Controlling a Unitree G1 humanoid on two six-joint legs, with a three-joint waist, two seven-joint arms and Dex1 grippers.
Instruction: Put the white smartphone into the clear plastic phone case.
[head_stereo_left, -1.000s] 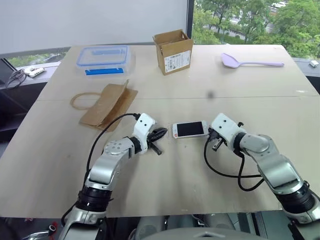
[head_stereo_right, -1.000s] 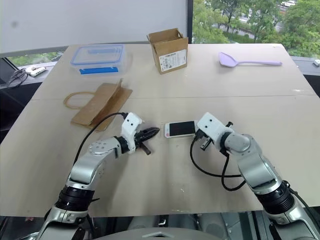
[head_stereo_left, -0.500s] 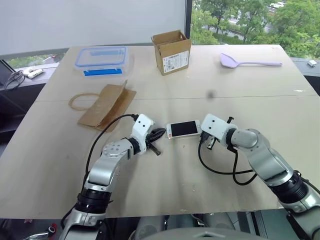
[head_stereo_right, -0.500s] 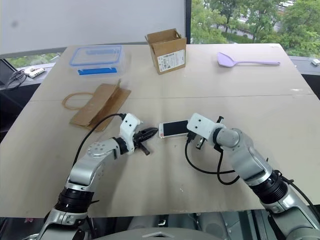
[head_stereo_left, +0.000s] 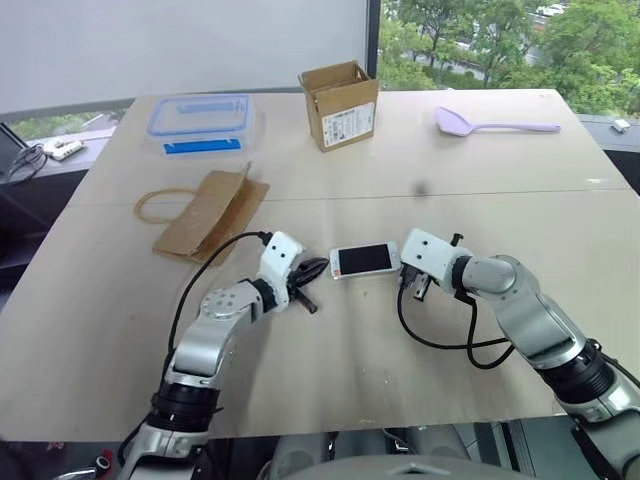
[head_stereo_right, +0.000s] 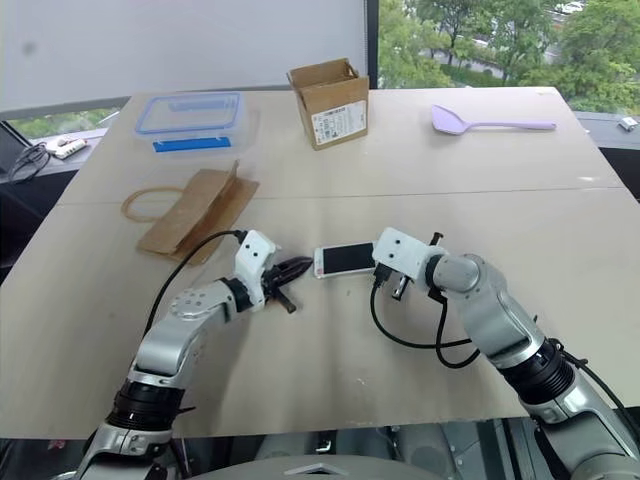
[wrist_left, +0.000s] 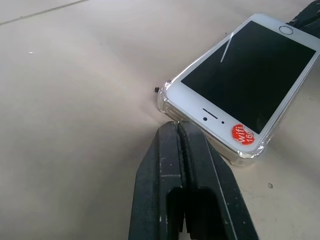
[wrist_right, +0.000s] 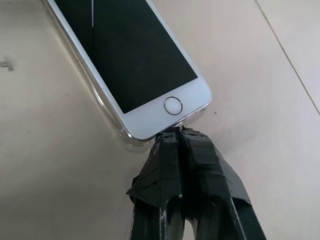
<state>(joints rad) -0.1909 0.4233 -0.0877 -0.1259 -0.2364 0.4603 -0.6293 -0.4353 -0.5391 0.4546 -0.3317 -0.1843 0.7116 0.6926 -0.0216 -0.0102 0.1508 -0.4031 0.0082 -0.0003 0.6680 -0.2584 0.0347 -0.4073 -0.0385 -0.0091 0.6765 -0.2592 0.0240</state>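
**At mid-table: phone pinned end to end between two closed grippers**

On the near half of the table (head_stereo_left: 120, 330), the left gripper (head_stereo_left: 318, 267) comes in from the robot's left, fingers (wrist_left: 182, 165) clenched together on nothing, tips set just at the earpiece end of the white smartphone (head_stereo_left: 364, 260). The left wrist view shows those tips at the clear rim there, touching or a hair short; I can't call it.

Moving across: the phone lies screen up, its long axis running left to right, straight along the line between the two grippers. It looks to be sitting in the clear plastic phone case (wrist_left: 240, 156), whose see-through lip shows round the corner. Whether every edge is snapped home, I can't tell.

On the right, the right gripper (head_stereo_left: 403, 268) has its taped fingers (wrist_right: 187, 165) pressed shut too, holding nothing, tips butted against the home-button end.

Both arms are about equally near, one at each short end. The left forearm reaches forward and inward, pitched a little down; the right one angles in more steeply, wrist bent toward the phone. My read: any coming move is a squeeze or nudge along that long axis, seating the phone in the shell.
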